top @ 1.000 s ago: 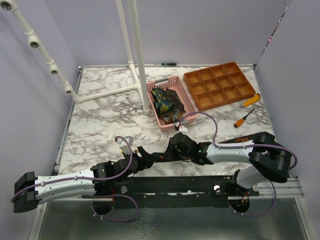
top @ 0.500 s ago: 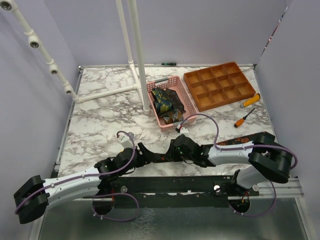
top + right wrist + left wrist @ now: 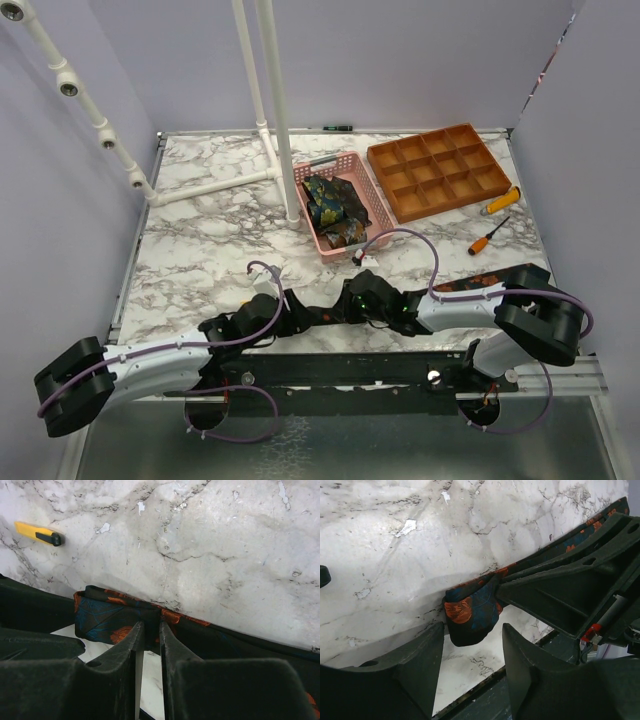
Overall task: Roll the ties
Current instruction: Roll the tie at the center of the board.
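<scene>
Right gripper [image 3: 148, 627]: the jaws are drawn together to a narrow slit and pinch the tie [image 3: 470, 612] just behind its folded end. In the top view this gripper [image 3: 335, 312] sits at the near middle of the table [image 3: 200, 230], pointing left.

Left gripper [image 3: 472, 628]: the jaws are about half open and closing. The folded end of the tie lies just beyond and between the two fingertips, and no contact with either finger is visible. In the top view this gripper [image 3: 300, 312] points right and meets the right gripper nose to nose.

Tie, appearance: dark navy to black fabric with orange-red flowers and blue line work. The end at the grippers is folded into a short, thick, flattened roll with a rounded nose. The rest runs as a flat narrow strip to the right along the near edge of the table, partly under the right arm, and its far end shows near the right arm's elbow [image 3: 465, 286].

Other ties [image 3: 330, 205]: dark fabric with a yellow-green-blue pattern, lying crumpled in a pink basket [image 3: 372, 192] at the far middle of the table.

An orange compartment tray [image 3: 437, 170] stands to the right of the basket, and an orange-handled screwdriver and a yellow tool lie near its right end
</scene>
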Action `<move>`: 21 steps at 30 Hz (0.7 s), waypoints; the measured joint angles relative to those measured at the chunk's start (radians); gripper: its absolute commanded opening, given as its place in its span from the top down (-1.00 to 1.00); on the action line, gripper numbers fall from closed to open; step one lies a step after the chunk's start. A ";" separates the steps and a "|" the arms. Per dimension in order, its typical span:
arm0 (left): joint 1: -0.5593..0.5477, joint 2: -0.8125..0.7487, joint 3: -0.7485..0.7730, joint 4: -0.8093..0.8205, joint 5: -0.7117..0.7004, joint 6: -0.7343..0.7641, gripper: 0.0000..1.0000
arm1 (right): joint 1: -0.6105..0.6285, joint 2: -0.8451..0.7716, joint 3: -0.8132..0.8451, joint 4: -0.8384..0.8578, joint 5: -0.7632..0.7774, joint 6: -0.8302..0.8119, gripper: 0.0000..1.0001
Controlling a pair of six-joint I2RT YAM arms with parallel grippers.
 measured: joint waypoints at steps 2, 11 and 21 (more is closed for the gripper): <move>0.000 0.011 0.000 0.016 0.005 0.003 0.02 | 0.000 0.000 -0.003 0.006 0.000 0.000 0.63; 0.011 0.105 0.000 0.088 0.033 0.021 0.29 | 0.000 0.000 -0.016 0.030 0.000 0.003 0.63; 0.015 0.134 0.011 0.112 0.053 0.036 0.93 | -0.001 0.000 -0.017 0.032 0.000 0.002 0.63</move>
